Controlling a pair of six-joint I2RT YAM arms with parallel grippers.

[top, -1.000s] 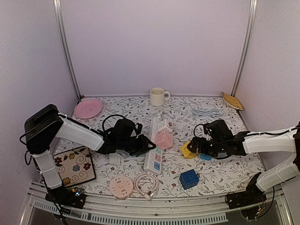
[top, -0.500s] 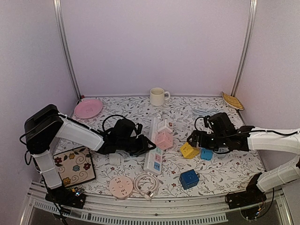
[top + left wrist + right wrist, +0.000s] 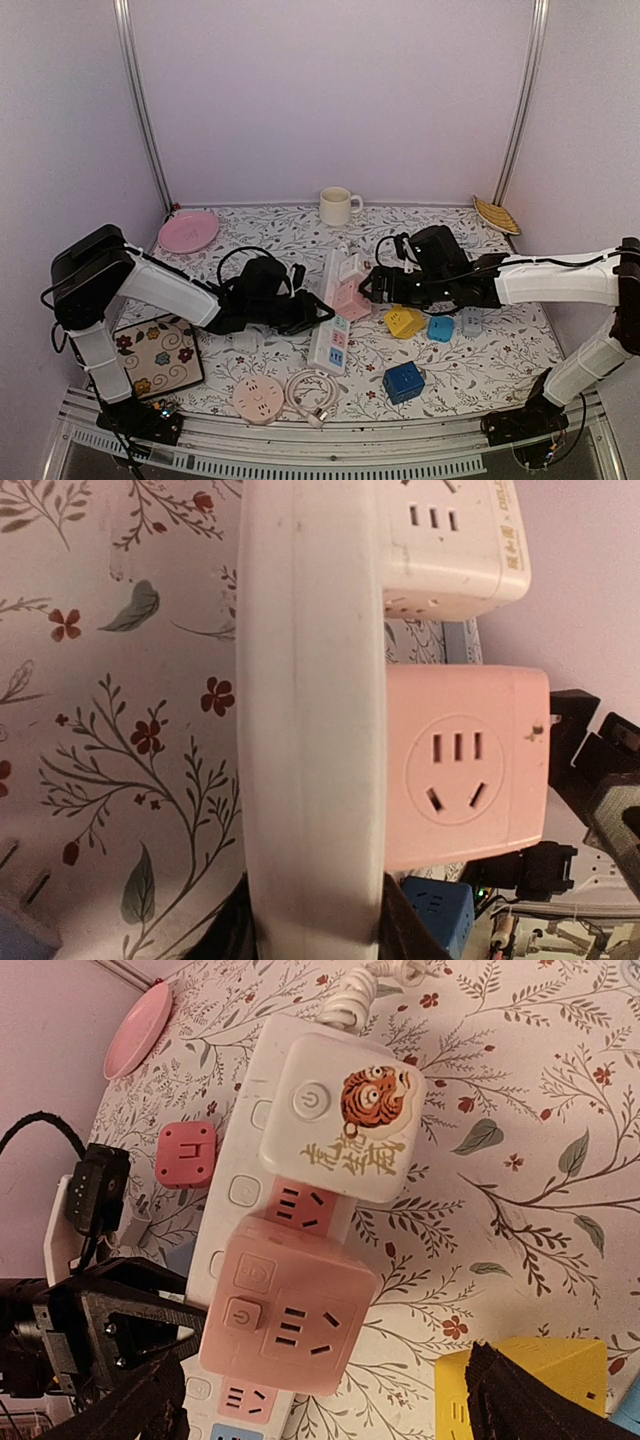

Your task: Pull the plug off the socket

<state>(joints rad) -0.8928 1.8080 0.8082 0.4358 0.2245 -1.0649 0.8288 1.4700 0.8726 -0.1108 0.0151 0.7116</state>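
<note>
A white power strip, the socket (image 3: 328, 345), lies mid-table with a pink cube plug (image 3: 350, 298) and a white tiger-printed cube (image 3: 350, 268) plugged into it. My left gripper (image 3: 312, 312) is shut on the strip. In the left wrist view its dark fingers (image 3: 232, 925) clamp the strip's body (image 3: 310, 730) just below the pink plug (image 3: 465, 770). My right gripper (image 3: 370, 285) stands open right of the pink plug. In the right wrist view the pink plug (image 3: 290, 1310) sits between the spread fingers (image 3: 520, 1400) of the right gripper (image 3: 322, 1375), touching neither.
A yellow cube (image 3: 405, 321), a light blue cube (image 3: 440, 328) and a dark blue cube (image 3: 403, 381) lie right of the strip. A round pink socket (image 3: 259, 398) with a coiled cord lies in front. A mug (image 3: 337, 205) and a pink plate (image 3: 188, 231) stand at the back.
My right arm has moved left and away from the yellow cube, which stays on the table, up to the pink plug. The left arm has not moved.
</note>
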